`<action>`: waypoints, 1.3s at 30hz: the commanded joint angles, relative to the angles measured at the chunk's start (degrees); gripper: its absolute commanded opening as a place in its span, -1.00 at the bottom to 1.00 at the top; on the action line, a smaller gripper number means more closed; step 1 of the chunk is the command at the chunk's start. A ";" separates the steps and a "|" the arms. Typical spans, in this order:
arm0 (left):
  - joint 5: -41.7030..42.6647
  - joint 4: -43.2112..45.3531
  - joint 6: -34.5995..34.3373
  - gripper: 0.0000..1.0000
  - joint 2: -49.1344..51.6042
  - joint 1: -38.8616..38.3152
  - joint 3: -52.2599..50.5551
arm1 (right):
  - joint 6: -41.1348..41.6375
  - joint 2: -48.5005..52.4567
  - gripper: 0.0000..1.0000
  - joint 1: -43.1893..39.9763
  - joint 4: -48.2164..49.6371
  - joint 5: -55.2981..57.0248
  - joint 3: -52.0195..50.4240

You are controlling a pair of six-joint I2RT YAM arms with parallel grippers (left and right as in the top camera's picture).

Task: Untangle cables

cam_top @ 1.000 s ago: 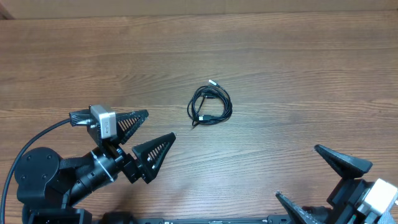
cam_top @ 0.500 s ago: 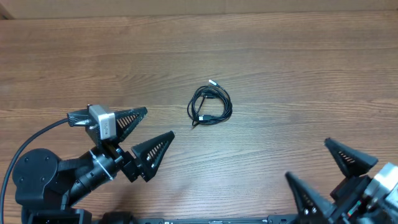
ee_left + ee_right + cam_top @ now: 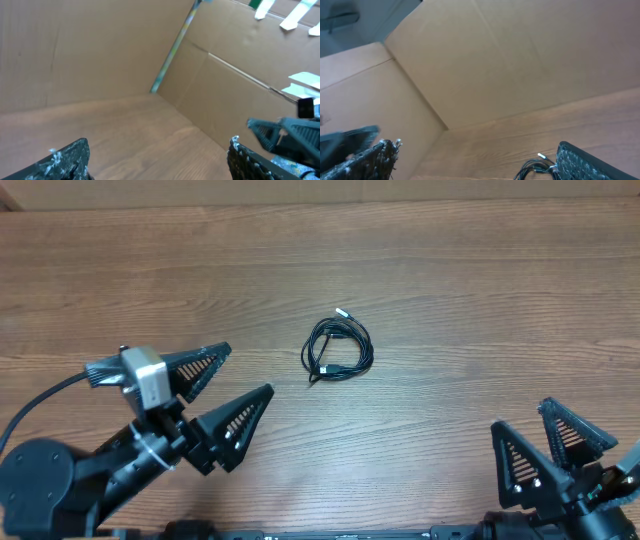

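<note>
The cables [image 3: 338, 350] lie in a small black coil on the wooden table [image 3: 450, 290], near the middle, with one silvery tip pointing to the far side. My left gripper [image 3: 249, 369] hovers open to their front left, high above the table, with nothing between its fingers. My right gripper [image 3: 522, 416] stands open at the front right, much farther from them. In the right wrist view the cables [image 3: 535, 167] show low down, beside the right finger [image 3: 590, 162], and that gripper [image 3: 475, 146] holds nothing. The left wrist view shows only bare table between the open gripper [image 3: 158, 142] and no cables.
Cardboard walls [image 3: 520, 60] stand round the table's far and side edges, with a taped corner seam [image 3: 172, 50]. The left arm's thick black cable [image 3: 40, 405] loops at the front left. Both arm bases sit along the front edge.
My right gripper has drawn back to the right and turned. My left arm has risen a little. The cables have not moved.
</note>
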 commanded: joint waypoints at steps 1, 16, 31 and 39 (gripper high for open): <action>-0.76 -0.24 1.16 0.74 -0.04 -0.07 3.98 | 3.56 0.24 0.99 -0.07 -0.42 4.31 1.03; -19.54 -17.20 11.04 0.72 -0.04 -0.07 7.52 | 6.27 5.57 0.99 -0.07 0.74 3.19 2.56; -26.80 -18.86 6.91 0.53 5.97 -0.15 7.50 | -2.10 15.45 0.99 -0.07 6.29 -10.08 2.89; -25.64 -23.04 11.80 0.42 11.76 -7.08 7.50 | -3.06 15.45 1.00 -0.07 5.25 -10.95 3.02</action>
